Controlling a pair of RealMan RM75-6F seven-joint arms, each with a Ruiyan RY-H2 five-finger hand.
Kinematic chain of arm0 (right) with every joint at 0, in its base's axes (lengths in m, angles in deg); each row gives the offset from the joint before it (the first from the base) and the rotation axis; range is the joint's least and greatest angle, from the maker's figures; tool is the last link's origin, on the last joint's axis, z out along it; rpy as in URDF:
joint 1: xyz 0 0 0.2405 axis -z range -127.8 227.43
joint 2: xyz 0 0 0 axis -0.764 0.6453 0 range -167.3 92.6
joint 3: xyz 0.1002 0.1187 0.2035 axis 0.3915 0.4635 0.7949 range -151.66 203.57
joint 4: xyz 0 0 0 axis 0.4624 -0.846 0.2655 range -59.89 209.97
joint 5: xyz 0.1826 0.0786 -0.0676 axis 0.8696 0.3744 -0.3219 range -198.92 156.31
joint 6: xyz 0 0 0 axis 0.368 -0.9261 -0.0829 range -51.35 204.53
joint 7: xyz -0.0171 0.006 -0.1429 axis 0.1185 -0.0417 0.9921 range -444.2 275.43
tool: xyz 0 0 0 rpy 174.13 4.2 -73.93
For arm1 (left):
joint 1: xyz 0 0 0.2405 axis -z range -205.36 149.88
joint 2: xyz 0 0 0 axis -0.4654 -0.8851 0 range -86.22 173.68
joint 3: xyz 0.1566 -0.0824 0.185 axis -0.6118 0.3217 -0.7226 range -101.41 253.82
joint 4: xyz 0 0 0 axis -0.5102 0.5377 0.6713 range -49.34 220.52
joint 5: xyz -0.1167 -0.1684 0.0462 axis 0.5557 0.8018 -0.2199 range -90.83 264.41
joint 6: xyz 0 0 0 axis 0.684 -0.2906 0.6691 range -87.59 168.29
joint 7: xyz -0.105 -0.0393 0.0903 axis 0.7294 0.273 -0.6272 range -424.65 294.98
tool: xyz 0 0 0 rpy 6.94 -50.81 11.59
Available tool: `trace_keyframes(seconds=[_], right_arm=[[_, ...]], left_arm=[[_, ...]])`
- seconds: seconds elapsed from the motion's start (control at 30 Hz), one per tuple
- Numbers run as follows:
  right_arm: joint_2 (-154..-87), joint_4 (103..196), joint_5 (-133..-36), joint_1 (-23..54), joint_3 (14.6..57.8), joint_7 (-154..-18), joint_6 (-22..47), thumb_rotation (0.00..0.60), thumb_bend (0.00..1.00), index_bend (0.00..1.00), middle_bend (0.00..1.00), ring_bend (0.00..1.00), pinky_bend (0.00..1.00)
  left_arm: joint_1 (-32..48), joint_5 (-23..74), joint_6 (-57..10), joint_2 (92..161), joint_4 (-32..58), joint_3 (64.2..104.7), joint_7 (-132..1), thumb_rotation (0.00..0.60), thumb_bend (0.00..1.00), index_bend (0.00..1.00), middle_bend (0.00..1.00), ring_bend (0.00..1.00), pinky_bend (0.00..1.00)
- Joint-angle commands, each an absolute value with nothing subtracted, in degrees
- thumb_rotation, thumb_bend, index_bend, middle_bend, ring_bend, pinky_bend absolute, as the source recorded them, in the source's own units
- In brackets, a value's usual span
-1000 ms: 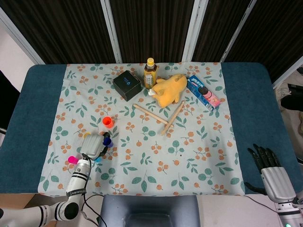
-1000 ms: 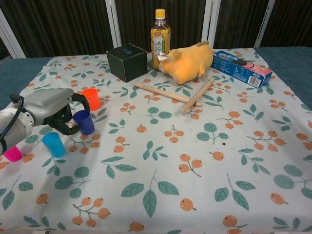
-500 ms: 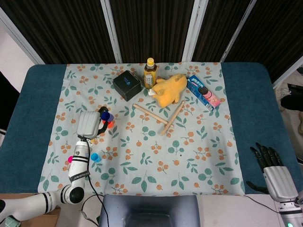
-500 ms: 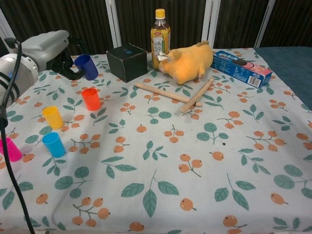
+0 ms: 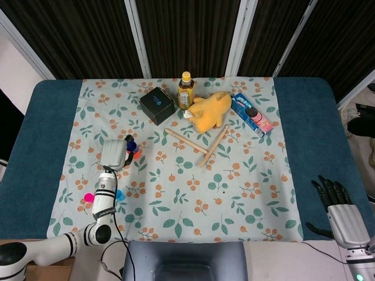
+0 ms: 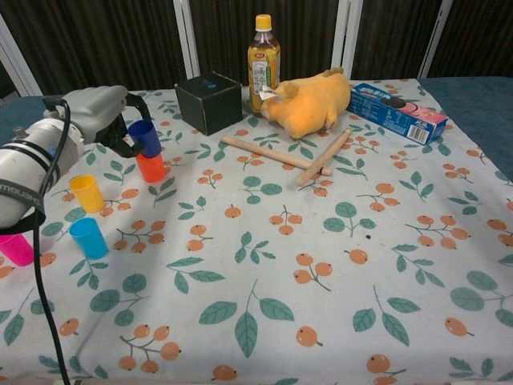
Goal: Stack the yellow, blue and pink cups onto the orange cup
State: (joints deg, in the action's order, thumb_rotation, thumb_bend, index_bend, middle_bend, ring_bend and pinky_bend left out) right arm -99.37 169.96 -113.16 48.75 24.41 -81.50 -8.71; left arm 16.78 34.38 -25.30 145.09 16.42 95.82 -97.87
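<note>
My left hand (image 6: 100, 116) grips a dark blue cup (image 6: 145, 138) and holds it upright right over the orange cup (image 6: 150, 167), its base at the orange cup's mouth. In the head view the left hand (image 5: 114, 153) shows with the dark blue cup (image 5: 132, 146) beside it, and the orange cup (image 5: 136, 156) is mostly hidden. A yellow cup (image 6: 86, 192), a light blue cup (image 6: 88, 237) and a pink cup (image 6: 14, 249) stand apart on the cloth at the near left. My right hand (image 5: 343, 211) hangs off the table's right front, fingers apart and empty.
Behind the cups stands a black box (image 6: 208, 102). A tea bottle (image 6: 264, 52), a yellow plush toy (image 6: 309, 100) and a blue biscuit box (image 6: 398, 111) line the back. Two wooden sticks (image 6: 276, 152) lie mid-table.
The left hand picked the dark blue cup up off the cloth, raised it toward the back, then brought it down onto the orange cup. The right hand has barely moved.
</note>
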Motion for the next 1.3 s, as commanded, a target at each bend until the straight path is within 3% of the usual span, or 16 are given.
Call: trace_keyframes(seconds=[0.03, 0.27, 0.4, 0.47, 0.67, 0.87, 1.3], right_arm=[[-99.29, 169.97, -113.28, 48.8, 24.33, -81.61, -8.79, 0.6, 0.11, 0.0, 0.0, 0.0, 0.0], [-99.23, 169.8, -113.4, 48.95, 24.32, -81.85, -9.09, 0.6, 0.11, 0.0, 0.0, 0.0, 0.0], [-99.3, 169.74, -113.46, 48.96, 24.29, -81.74, -9.09, 0.6, 0.11, 0.0, 0.0, 0.0, 0.0], [-99.33, 169.72, -113.52, 48.97, 24.27, -81.69, -9.11, 0.6, 0.11, 0.0, 0.0, 0.0, 0.0], [-99.52, 169.64, -113.79, 49.01, 24.05, -81.31, -9.01, 0.6, 0.11, 0.0, 0.0, 0.0, 0.0], [-99.85, 169.73, -113.88, 48.94, 23.88, -80.44, -8.65, 0.6, 0.11, 0.0, 0.0, 0.0, 0.0], [-100.43, 169.94, -113.87, 48.67, 23.86, -79.23, -8.1, 0.6, 0.11, 0.0, 0.0, 0.0, 0.0]], left_arm=[[17.0, 34.36, -25.03, 145.73, 17.55, 95.41, -98.1, 0.6, 0.37, 0.51, 1.0, 1.0, 1.0], [17.14, 35.33, -23.66, 145.97, 18.5, 95.0, -98.52, 0.6, 0.38, 0.39, 1.0, 1.0, 1.0], [16.79, 36.11, -23.06, 145.24, 17.38, 94.71, -98.92, 0.6, 0.38, 0.05, 1.0, 1.0, 1.0], [16.27, 35.72, -23.55, 144.3, 15.71, 94.4, -98.77, 0.6, 0.37, 0.0, 1.0, 1.0, 1.0], [13.1, 36.36, -23.86, 136.84, 3.65, 92.71, -99.38, 0.6, 0.36, 0.01, 1.0, 1.0, 1.0], [9.15, 36.01, -24.0, 129.03, -5.01, 89.38, -97.84, 0.6, 0.36, 0.15, 1.0, 1.0, 1.0], [8.25, 35.92, -21.74, 128.97, -1.74, 85.91, -95.61, 0.6, 0.36, 0.19, 1.0, 1.0, 1.0]])
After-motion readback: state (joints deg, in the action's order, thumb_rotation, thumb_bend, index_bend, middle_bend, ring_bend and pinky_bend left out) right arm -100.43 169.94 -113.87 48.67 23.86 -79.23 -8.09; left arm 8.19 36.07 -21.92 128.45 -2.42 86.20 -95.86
